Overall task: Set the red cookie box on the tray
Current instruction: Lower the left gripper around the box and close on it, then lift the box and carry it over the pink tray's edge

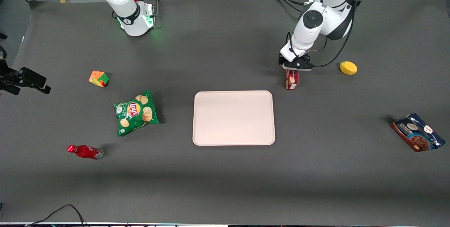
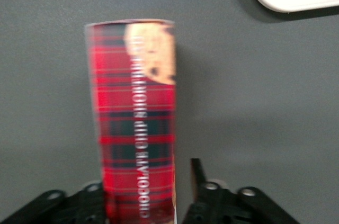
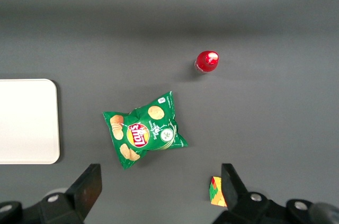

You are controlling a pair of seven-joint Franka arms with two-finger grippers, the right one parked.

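Red cookie box (image 1: 292,80) on the table, gripper closing around it (image 1: 297,66), beside tray (image 1: 233,139)

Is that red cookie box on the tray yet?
No. The red cookie box is beside the tray, apart from it, at the gripper.

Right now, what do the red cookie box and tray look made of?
Red cookie box, at the gripper: likely printed cardboard, slightly glossy, with flat faces and crisp edges. Tray: probably moulded plastic, matte pale pink-white, with rounded corners and a low rim.
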